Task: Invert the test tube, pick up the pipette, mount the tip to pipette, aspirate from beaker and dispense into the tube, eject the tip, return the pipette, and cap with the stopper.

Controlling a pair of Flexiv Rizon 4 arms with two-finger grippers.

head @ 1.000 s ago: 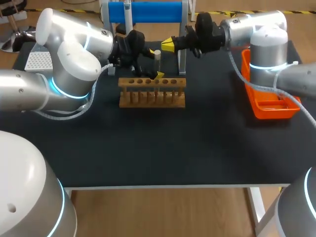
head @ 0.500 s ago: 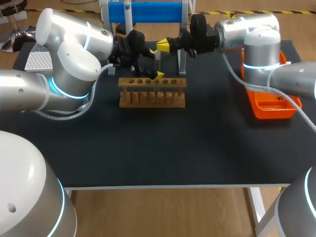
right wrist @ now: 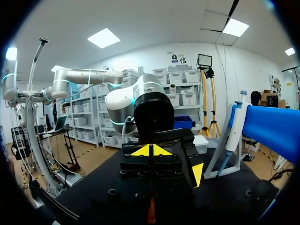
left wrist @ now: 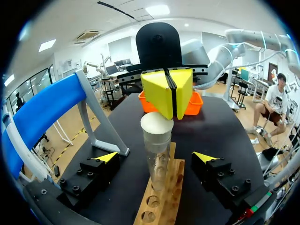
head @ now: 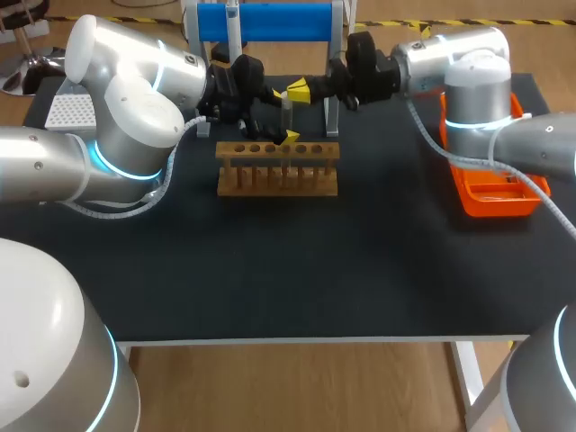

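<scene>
The test tube [left wrist: 156, 152] stood upright in the wooden rack [left wrist: 165, 190], white stopper [left wrist: 157, 127] on its mouth. The left gripper [left wrist: 157, 158] sat spread wide around it, a finger on either side and neither touching the glass. From across, the right gripper [left wrist: 168, 91] had its yellow tips pinched together right at the stopper's top. The blue pipette stand [head: 265, 20] crowded in just behind, the orange tray [head: 490, 200] lay well off to the right, and the white tip box [head: 70, 110] sat far left.
</scene>
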